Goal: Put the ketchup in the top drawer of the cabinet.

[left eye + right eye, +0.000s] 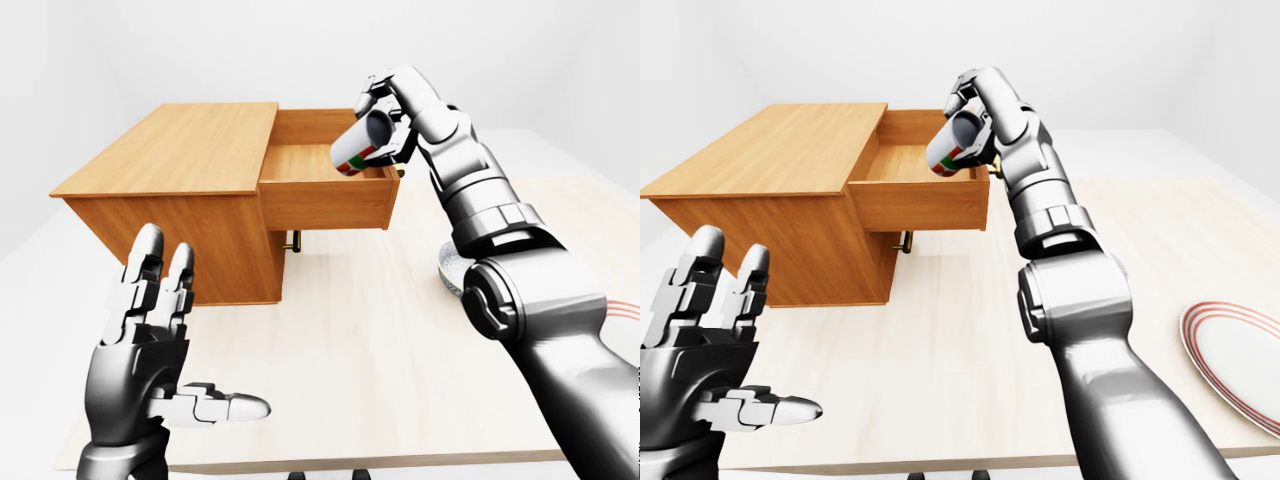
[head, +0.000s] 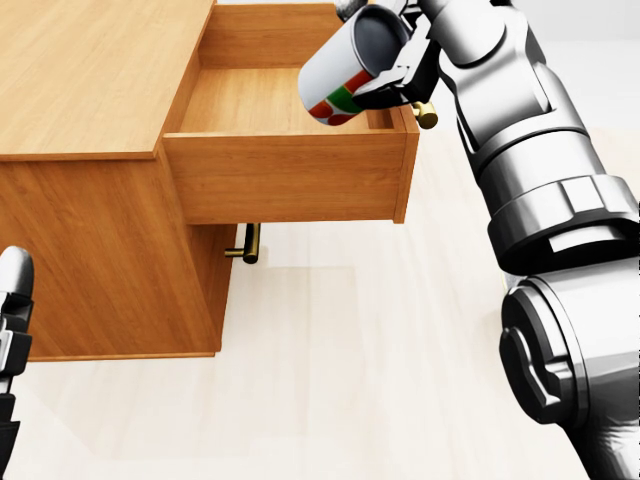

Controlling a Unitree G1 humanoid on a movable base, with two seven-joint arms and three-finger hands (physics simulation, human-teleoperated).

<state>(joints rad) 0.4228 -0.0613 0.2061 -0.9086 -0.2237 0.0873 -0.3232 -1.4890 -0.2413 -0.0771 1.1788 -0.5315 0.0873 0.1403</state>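
Note:
The ketchup [image 2: 345,72], a white container with red and green label, hangs tilted over the right part of the open top drawer [image 2: 285,175] of the wooden cabinet [image 1: 170,150]. My right hand [image 2: 400,50] is shut on it from the right, its dark end turned toward me. The drawer is pulled out and its inside shows bare wood. My left hand [image 1: 160,345] is low at the left of the left-eye view, fingers spread, holding nothing.
A brass handle [image 2: 425,112] sticks out at the drawer's right side, and a second handle [image 2: 247,243] shows below on the lower drawer. A white plate with red rings [image 1: 1238,360] lies on the table at the right.

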